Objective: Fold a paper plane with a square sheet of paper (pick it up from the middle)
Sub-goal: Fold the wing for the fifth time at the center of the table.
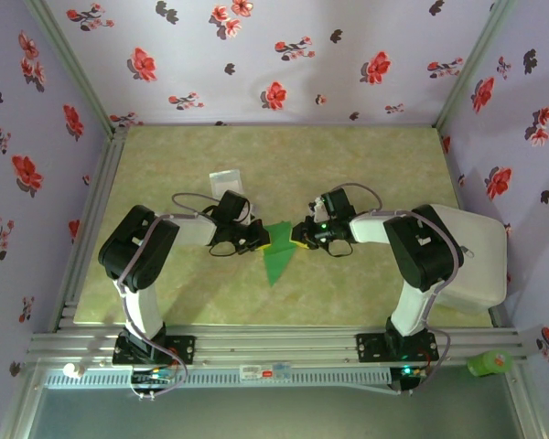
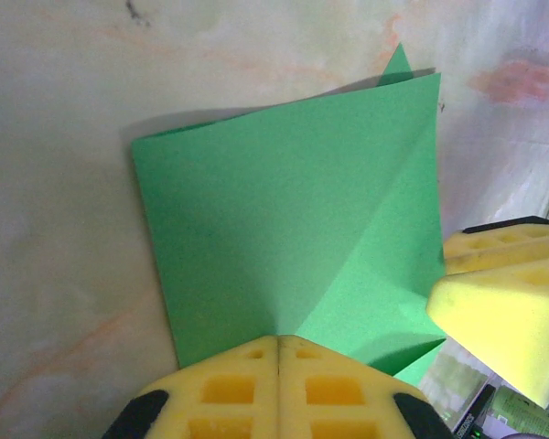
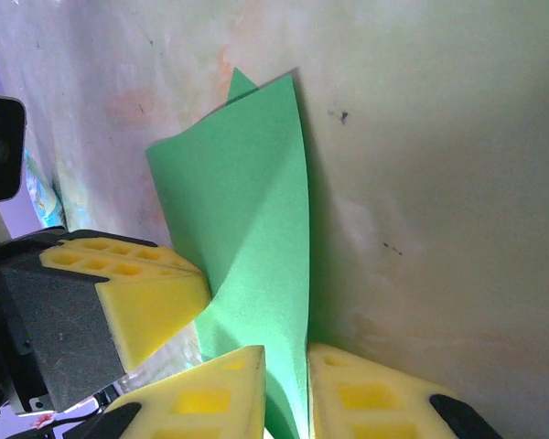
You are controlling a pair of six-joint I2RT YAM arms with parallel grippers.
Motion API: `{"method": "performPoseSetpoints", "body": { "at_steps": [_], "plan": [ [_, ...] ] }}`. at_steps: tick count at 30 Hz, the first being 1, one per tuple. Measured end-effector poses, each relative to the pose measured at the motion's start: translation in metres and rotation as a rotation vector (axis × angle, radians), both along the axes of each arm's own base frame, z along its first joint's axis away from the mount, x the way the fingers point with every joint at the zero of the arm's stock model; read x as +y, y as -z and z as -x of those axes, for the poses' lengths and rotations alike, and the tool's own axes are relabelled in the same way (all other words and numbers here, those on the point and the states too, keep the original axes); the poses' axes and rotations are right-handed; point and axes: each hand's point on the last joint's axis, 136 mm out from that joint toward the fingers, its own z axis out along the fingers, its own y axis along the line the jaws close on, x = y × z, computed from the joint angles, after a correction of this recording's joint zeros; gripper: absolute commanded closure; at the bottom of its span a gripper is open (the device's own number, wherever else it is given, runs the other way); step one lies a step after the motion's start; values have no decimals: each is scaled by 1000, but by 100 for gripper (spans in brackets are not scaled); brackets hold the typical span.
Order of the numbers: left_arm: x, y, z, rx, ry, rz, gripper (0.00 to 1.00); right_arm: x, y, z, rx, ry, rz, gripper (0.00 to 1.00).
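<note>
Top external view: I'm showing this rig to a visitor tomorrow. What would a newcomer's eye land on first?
The bright green paper, partly folded, sits mid-table, pinched by the yellow-tipped left gripper, with the right gripper closing on its edge. Lilac walls dotted with red flowers enclose the table.

Pale, marbled green-and-cream worktop (image 1: pixel 375 165) enclosed by lilac walls (image 1: pixel 284 46) printed with red and dark flowers. A small grey-white square packet (image 1: pixel 225 179) lies flat in the far half, left of centre. A large white rounded tray (image 1: pixel 476 265) overhangs the right edge toward the near corner. On the aluminium rail (image 1: pixel 284 346) along the near edge: a green cylindrical object (image 1: pixel 490 363) at right, a small white object (image 1: pixel 71 370) at left.
</note>
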Motion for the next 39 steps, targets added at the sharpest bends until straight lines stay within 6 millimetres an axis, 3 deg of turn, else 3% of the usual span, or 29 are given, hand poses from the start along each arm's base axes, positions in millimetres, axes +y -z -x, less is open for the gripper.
{"method": "performPoseSetpoints", "body": {
  "at_steps": [12, 18, 24, 28, 34, 39],
  "plan": [
    [1, 0, 1, 3, 2, -5, 97, 4, 5, -2, 17, -7, -34, 83],
    [1, 0, 1, 2, 4, -5, 97, 6, 5, -3, 16, -7, -47, 88],
    [4, -3, 2, 4, 3, -10, 85, 6, 5, -5, 19, 2, -50, 93],
    [6, -25, -2, -60, 3, -6, 66, 4, -1, -5, 15, 34, -53, 95],
    [8, -88, -11, -268, 10, 27, 60, -8, -17, -9, 5, 178, -59, 97],
    [2, -90, 2, -353, 79, -48, 60, -21, -12, -10, 50, 342, -49, 98]
  ]
}}
